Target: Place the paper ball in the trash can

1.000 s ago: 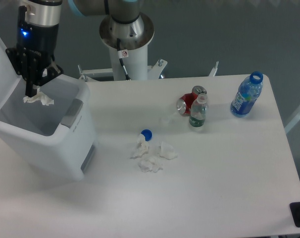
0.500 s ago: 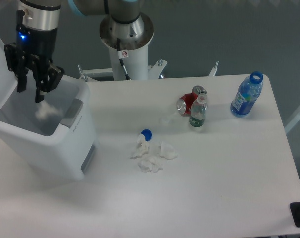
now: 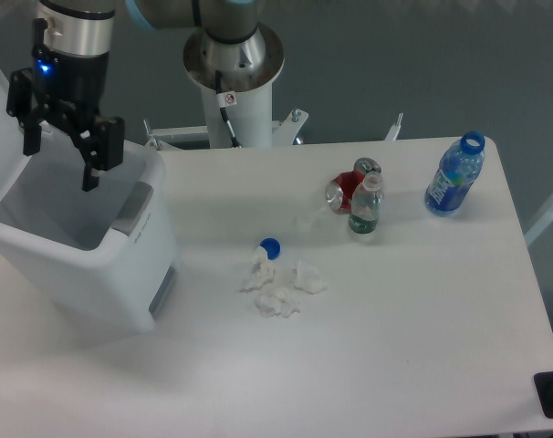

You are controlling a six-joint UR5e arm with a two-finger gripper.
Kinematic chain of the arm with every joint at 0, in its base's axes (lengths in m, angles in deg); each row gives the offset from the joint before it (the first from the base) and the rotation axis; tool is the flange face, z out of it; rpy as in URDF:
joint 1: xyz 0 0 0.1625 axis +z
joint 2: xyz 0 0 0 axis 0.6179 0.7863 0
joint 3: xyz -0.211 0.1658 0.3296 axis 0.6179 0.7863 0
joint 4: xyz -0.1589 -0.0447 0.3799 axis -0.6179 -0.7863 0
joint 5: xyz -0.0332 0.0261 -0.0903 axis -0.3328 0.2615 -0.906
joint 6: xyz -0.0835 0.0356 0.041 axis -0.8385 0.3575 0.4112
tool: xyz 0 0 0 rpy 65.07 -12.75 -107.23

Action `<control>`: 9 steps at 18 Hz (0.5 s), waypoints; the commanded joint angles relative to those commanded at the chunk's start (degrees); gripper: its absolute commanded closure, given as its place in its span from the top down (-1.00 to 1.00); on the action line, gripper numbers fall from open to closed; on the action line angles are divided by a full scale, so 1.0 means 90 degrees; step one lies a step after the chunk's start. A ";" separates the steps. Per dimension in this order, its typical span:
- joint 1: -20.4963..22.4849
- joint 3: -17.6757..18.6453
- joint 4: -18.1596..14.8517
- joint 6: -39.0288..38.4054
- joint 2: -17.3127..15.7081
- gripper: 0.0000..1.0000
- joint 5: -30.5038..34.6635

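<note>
Above the trash can, the jaws hang spread wide, holding nothing.

I have the arm reaching to the upper left of the view, its wrist section pointing down at a slant with a blue light glowing on its dark housing. The tool hangs below it with both black fingers spread wide apart and nothing between them. One finger sits on the left, the other on the right, tips aimed downward. The arm's grey base column stands behind, at top centre.
</note>
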 joint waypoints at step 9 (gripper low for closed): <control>0.0791 -0.0059 0.0040 0.0597 -0.0019 1.00 0.0674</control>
